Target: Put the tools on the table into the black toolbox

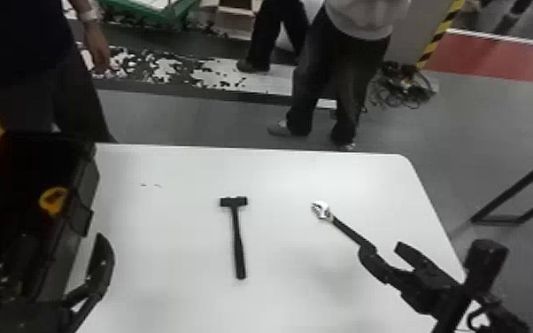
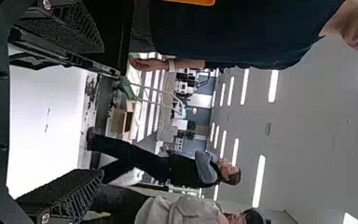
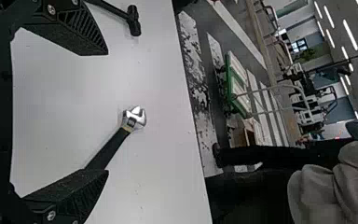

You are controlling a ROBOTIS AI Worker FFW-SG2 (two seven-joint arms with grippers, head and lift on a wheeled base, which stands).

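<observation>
Head view: left gripper (image 1: pixel 64 242) and right gripper (image 1: pixel 383 250) are gaping, wrench (image 1: pixel 322 210) lying at the latter's ten o'clock. Pickup is likely needing centring.

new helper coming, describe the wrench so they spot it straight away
On the white table, start at the black toolbox and go toward the robot's right, past the hammer. The wrench lies there at a slant. Unlike the dark-headed hammer, it has a shiny silver head on its black handle.

My head view: high, facing forward and down over the worktop (image 1: pixel 168 248). My wrist views: low, closer, sideways, facing outward; right shares hammer (image 1: pixel 238 239) and wrench (image 1: pixel 322 210) with head.
</observation>
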